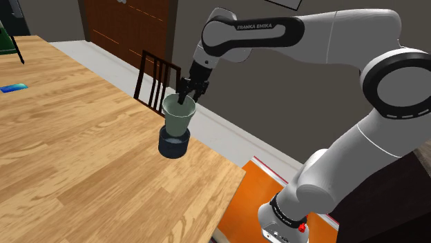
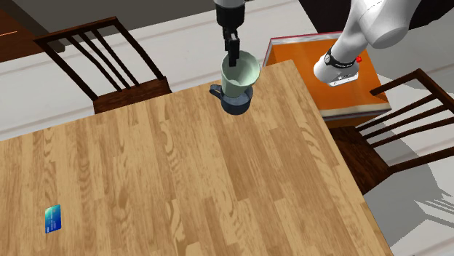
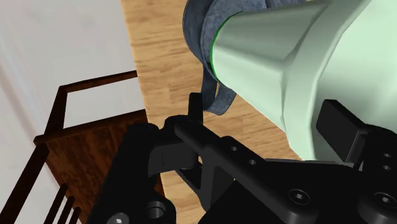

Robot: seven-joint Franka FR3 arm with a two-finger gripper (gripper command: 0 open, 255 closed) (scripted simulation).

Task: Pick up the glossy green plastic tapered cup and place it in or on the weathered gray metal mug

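The cup (image 1: 179,119) stands upright with its base down inside the mug (image 1: 173,145), which sits near the desk's (image 1: 76,145) edge. I judge the placing to be as good as done. The step in hand is letting go and getting clear without disturbing anything.

My end effector (image 1: 186,96) hangs at the cup's rim. In the wrist view its fingers stand apart. One finger (image 3: 340,127) lies against the cup's inner wall and the other is off it with desk showing between, so I read it as spread and clasping nothing.

Before I move, I would spread the jaws fully so the finger on the wall comes off it. Then I would rise slowly, straight along the cup's axis, with no sideways drift. The cup is wider at the top than the mug and rides high in it. I expect even a small nudge at the rim could rock or tip it, and the desk's edge is close.

I would watch the second exterior view as I rise and stop if cup or mug stirs. I would swing away once the fingertips are above the rim.
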